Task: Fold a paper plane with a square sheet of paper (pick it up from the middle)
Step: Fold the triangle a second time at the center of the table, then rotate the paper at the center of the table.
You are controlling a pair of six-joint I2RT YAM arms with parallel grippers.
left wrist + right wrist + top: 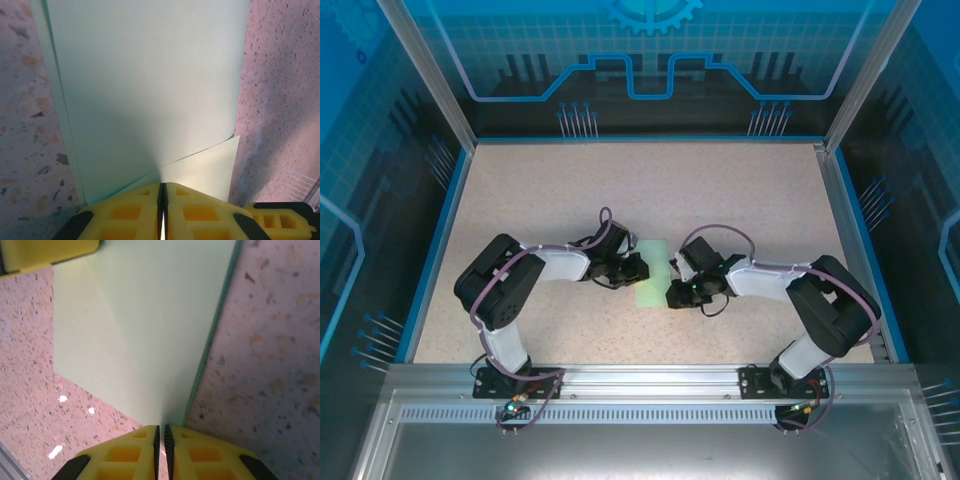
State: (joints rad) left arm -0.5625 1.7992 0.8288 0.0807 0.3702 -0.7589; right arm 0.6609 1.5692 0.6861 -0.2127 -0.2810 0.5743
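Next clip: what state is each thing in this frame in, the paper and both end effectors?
pale mint-green paper sheet: folded over into a narrow layered strip, not yet a plane, pinched from both sides.
left end effector: shut on the sheet's edge.
right end effector: shut on the sheet's opposite edge.

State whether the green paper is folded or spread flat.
Folded: in the left wrist view the green paper lies in overlapping layers, one layer's corner jutting out beneath another.
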